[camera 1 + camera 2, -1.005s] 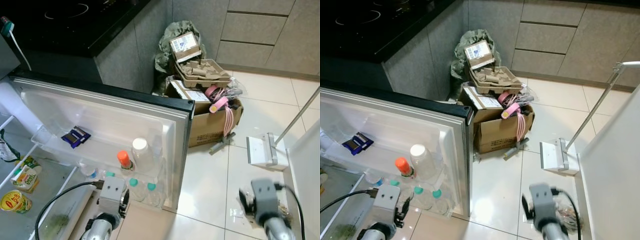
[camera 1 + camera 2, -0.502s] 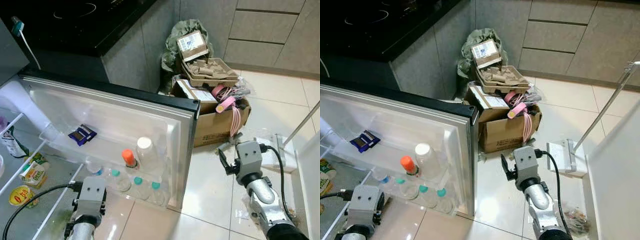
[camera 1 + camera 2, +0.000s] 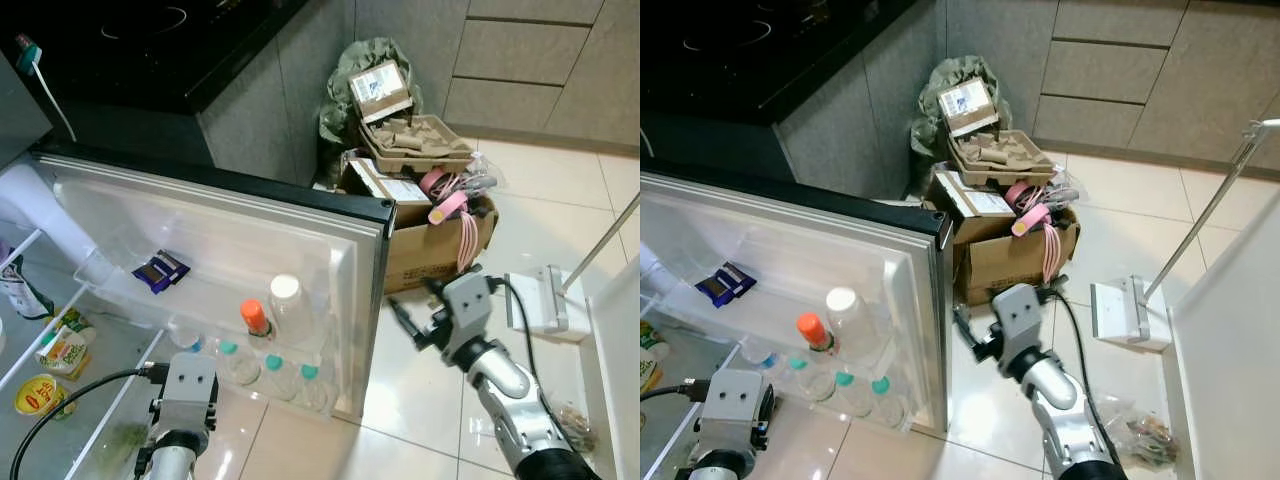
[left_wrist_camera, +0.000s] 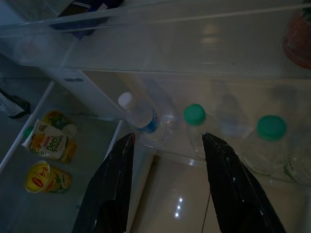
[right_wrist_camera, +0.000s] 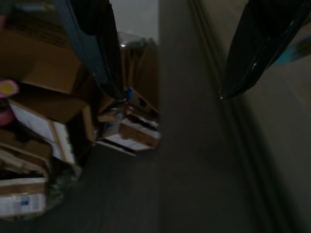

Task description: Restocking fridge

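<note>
The fridge door (image 3: 230, 215) stands wide open. Its upper shelf holds a dark snack pack (image 3: 157, 270), an orange-capped bottle and a white-lidded jar. Lower down stand several green-capped bottles (image 3: 270, 365). My left gripper (image 4: 167, 138) is open and empty, low in front of those bottles, facing a white-capped bottle (image 4: 138, 114). My right gripper (image 3: 400, 312) is open at the door's free edge. In the right wrist view the dark door edge (image 5: 184, 121) runs between its fingers (image 5: 97, 48).
Inside the fridge lie a green carton (image 3: 62, 345) and a yellow tub (image 3: 38, 393). A cardboard box (image 3: 430, 250) of rubbish and a stuffed bag sit behind the door. A white mop head (image 3: 545, 300) with its pole lies on the tiles; a black hob (image 3: 150, 40) is behind.
My right arm has risen from low at the right and swung left to the door's free edge. The left arm has barely moved. The camera has shifted slightly.
</note>
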Available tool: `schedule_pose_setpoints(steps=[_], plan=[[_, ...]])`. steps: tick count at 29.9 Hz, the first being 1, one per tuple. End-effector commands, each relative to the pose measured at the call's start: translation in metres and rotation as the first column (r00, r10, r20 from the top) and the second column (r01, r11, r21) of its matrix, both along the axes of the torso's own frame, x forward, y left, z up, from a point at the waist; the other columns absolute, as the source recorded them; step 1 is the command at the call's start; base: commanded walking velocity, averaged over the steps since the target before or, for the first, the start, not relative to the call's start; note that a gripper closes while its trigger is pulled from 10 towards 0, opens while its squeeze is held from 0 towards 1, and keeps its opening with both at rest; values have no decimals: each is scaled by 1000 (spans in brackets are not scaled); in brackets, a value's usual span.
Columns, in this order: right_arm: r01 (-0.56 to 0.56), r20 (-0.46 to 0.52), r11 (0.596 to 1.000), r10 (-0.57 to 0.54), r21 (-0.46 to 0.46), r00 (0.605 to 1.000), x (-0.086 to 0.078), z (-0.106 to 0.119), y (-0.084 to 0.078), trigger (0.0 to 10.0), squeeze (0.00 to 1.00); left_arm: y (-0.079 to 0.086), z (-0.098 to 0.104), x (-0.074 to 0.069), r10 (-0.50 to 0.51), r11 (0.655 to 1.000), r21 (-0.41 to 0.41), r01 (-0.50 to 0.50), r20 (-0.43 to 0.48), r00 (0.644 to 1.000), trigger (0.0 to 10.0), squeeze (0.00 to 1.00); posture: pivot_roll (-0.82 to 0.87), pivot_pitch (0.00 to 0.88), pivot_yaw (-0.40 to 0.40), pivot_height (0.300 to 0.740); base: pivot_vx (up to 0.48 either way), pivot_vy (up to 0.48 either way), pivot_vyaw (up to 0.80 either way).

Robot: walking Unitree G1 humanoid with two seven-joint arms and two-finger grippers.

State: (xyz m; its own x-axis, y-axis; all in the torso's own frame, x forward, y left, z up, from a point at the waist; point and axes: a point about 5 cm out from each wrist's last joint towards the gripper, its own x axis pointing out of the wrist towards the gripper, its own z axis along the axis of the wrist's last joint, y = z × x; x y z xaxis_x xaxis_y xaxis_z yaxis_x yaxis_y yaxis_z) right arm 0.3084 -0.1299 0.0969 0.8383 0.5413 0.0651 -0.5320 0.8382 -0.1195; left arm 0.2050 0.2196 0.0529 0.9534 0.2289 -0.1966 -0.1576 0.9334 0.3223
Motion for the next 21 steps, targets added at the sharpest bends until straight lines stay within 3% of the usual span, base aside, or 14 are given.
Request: schedule_pose_setpoints(steps=[1,12,19,21], plan=[[-61,-32,998,61,6,998,-7,-4,6,10000,0,4,-4,-6,38,999,6,-38,-29,999,10000,0,-99,155,36,737,0,0,0],[-306,-72,951,308,41,949,-34,10,28,10000,0,8,-5,-7,62,998,11,-62,-36,997,10000,0,-97,152,34,737,0,0,0],[-347,-80,935,353,73,932,-41,22,25,10000,0,7,-5,-6,63,998,13,-63,-40,997,10000,0,-101,154,31,737,0,0,0],[-312,-91,949,315,44,945,-37,21,15,10000,0,7,-6,-5,66,998,15,-65,-41,997,10000,0,-101,154,31,737,0,0,0]])
